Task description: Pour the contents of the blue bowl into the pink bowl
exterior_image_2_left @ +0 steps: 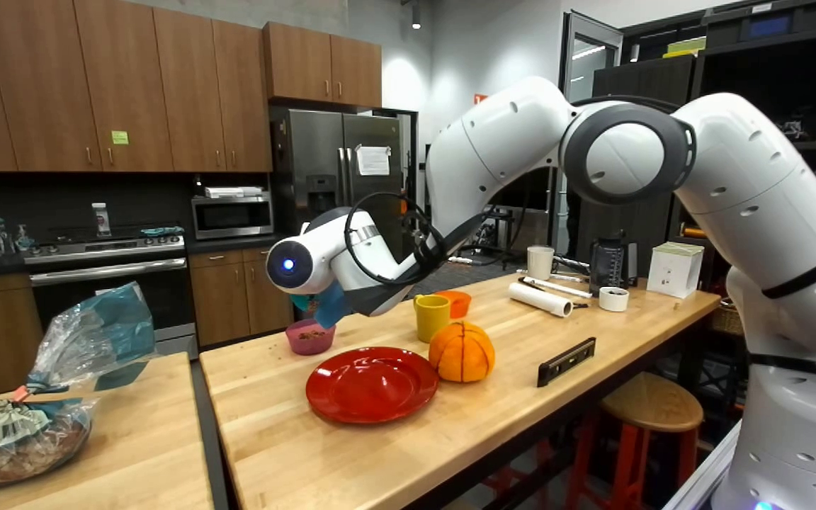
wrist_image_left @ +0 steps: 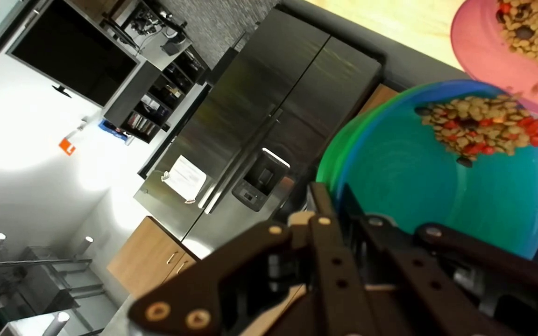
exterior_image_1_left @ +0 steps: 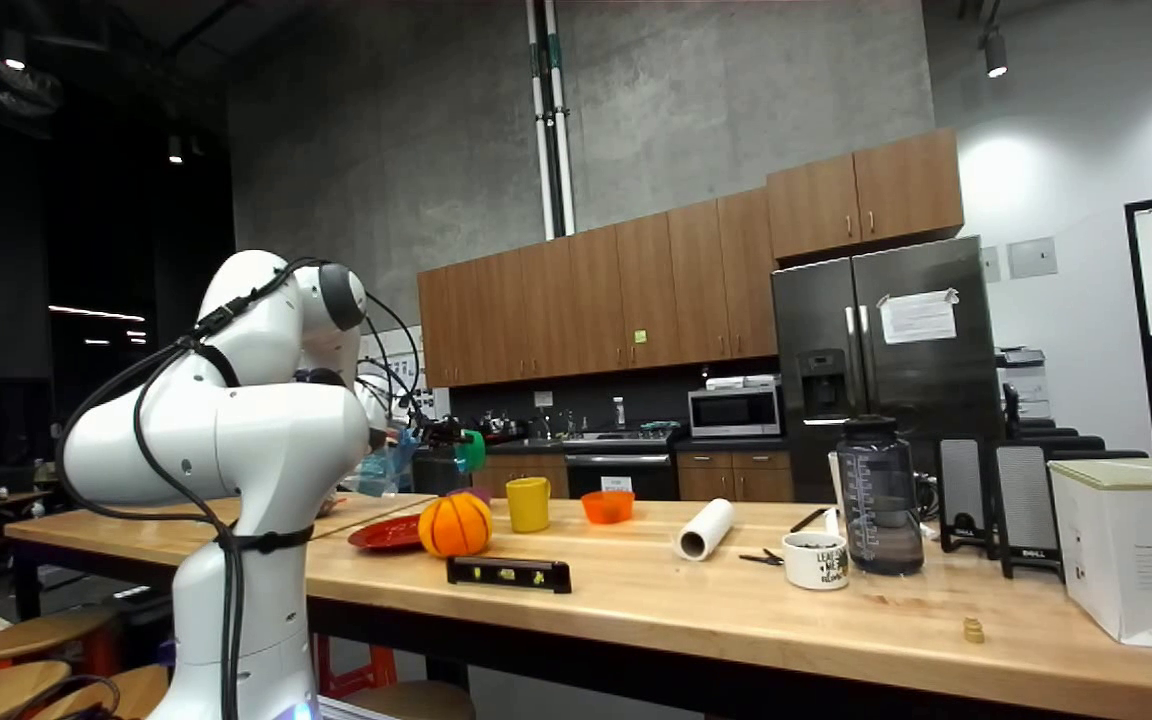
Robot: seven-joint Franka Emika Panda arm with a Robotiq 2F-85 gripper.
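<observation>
Above the desk [exterior_image_2_left: 266, 439], the tool [wrist_image_left: 333, 200] is pinching the blue bowl [wrist_image_left: 404, 191] by its rim, standing narrow with only the thin wall between. The bowl is hanging tipped, its grainy mix [wrist_image_left: 479, 123] lying heaped along the lip that is facing the pink bowl [exterior_image_2_left: 307, 346]. That pink bowl is sitting lower, on the desk, off the side away from the tool, and is holding similar mix. Success is probably depending on more tilt that way, the lip overhanging the pink rim
</observation>
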